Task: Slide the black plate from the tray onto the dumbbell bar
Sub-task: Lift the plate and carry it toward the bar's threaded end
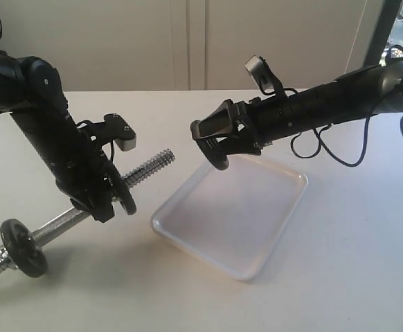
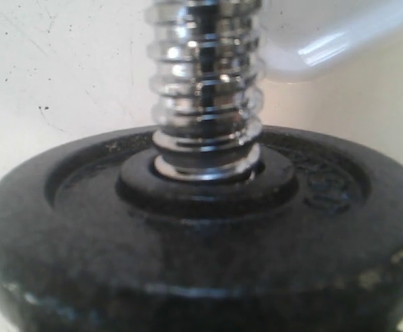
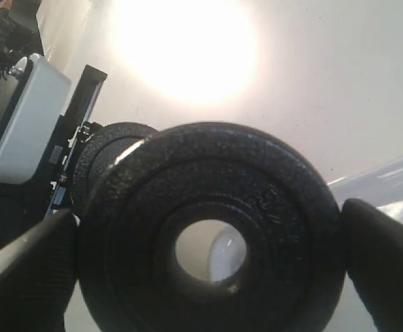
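Observation:
The black plate (image 1: 212,144) (image 3: 271,228) hangs on edge above the far left corner of the white tray (image 1: 187,232), gripped at its rim by my right gripper (image 1: 214,142) (image 3: 208,259). Its hole faces left toward the dumbbell bar (image 1: 149,166), and a gap separates the two. The chrome bar slants up to the right, threaded end free, with my left gripper (image 1: 104,200) shut round its middle. A grey-black disc (image 1: 124,197) (image 2: 187,242) sits on the bar (image 2: 205,83) right by that gripper and hides the jaws in the left wrist view.
A second dark disc (image 1: 23,247) sits on the bar's low left end, near the table's front left. The tray (image 2: 326,41) (image 3: 395,180) holds nothing. Black cables hang from the right arm (image 1: 340,149) over the back right of the table.

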Robot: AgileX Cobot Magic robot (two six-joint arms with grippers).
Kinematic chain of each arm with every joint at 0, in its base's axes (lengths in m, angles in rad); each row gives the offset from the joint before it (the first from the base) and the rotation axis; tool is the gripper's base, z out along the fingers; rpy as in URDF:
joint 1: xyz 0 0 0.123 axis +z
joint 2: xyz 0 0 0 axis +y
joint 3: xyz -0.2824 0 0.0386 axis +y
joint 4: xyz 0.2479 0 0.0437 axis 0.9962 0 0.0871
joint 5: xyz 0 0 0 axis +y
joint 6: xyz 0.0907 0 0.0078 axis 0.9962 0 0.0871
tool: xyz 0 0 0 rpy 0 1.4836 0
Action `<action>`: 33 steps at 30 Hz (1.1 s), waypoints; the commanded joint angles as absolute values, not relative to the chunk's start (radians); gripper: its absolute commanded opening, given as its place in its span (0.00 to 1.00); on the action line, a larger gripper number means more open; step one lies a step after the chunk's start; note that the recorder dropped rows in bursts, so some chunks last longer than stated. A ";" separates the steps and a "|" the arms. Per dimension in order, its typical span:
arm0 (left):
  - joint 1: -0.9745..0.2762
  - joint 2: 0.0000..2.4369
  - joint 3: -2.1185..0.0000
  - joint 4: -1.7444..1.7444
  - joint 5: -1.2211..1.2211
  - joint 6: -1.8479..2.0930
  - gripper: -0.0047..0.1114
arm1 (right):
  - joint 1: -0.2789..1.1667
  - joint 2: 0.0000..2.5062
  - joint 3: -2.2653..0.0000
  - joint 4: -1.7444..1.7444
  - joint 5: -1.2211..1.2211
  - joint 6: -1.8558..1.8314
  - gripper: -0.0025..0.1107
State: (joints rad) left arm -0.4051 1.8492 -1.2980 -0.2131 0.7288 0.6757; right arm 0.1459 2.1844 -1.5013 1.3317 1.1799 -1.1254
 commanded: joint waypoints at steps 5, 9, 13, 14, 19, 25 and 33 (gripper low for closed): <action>-0.409 1.804 -1.316 -0.326 0.752 0.736 0.04 | 0.191 2.170 -1.515 1.426 1.221 -1.098 0.02; -0.409 1.804 -1.316 -0.340 0.754 0.741 0.04 | 0.189 2.174 -1.528 1.438 1.221 -1.084 0.02; -0.409 1.804 -1.316 -0.340 0.764 0.760 0.04 | 0.191 2.176 -1.534 1.420 1.221 -1.067 0.02; -0.409 1.804 -1.316 -0.342 0.768 0.763 0.04 | 0.191 2.176 -1.534 1.416 1.221 -1.067 0.02; -0.409 1.804 -1.316 -0.342 0.778 0.763 0.04 | 0.191 2.187 -1.534 1.417 1.221 -1.057 0.02; -0.409 1.804 -1.316 -0.342 0.778 0.766 0.04 | 0.197 2.209 -1.534 1.417 1.221 -1.043 0.02; -0.409 1.804 -1.316 -0.342 0.774 0.767 0.04 | 0.229 2.209 -1.534 1.432 1.221 -1.026 0.02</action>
State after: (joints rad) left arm -0.4051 1.8492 -1.2980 -0.2698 0.7493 0.7644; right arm 0.2148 2.2265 -1.5228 1.3639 1.1790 -1.0338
